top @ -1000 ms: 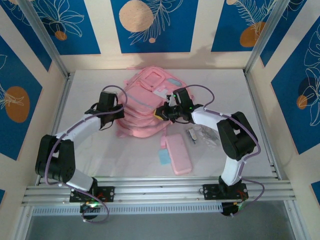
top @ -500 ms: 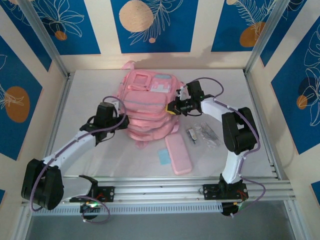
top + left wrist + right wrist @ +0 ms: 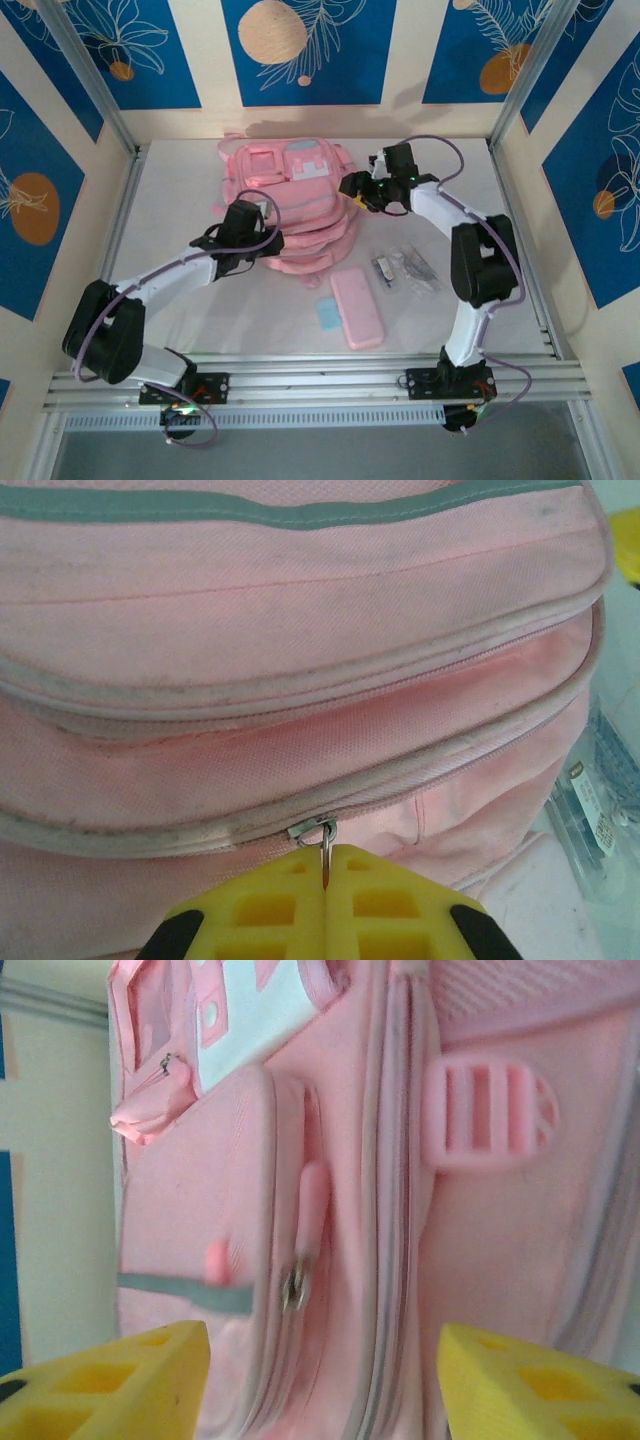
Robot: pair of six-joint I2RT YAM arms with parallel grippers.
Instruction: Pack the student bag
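Note:
The student bag [image 3: 290,190], large, soft and pink with pale blue patches, lies at the back middle of the table. My left gripper [image 3: 264,238] is at its near side. In the left wrist view the yellow jaws [image 3: 327,858] are shut on the metal ring of a zipper pull [image 3: 318,830] on a closed zip of the bag [image 3: 300,610]. My right gripper [image 3: 354,188] is at the bag's right side. Seen from the right wrist it [image 3: 325,1360] stands open, its fingers apart either side of a zipper slider with a pink tab [image 3: 297,1285], touching nothing.
A flat pink pencil case [image 3: 357,307] and a small pale blue card [image 3: 326,314] lie near the front. A clear plastic packet of small items [image 3: 405,268] sits right of the bag, also visible in the left wrist view [image 3: 600,810]. Metal frame rails border the table.
The bag has turned and shifted to the left. My right gripper has opened and moved back and right. The left gripper has travelled right along the bag's near side, still shut.

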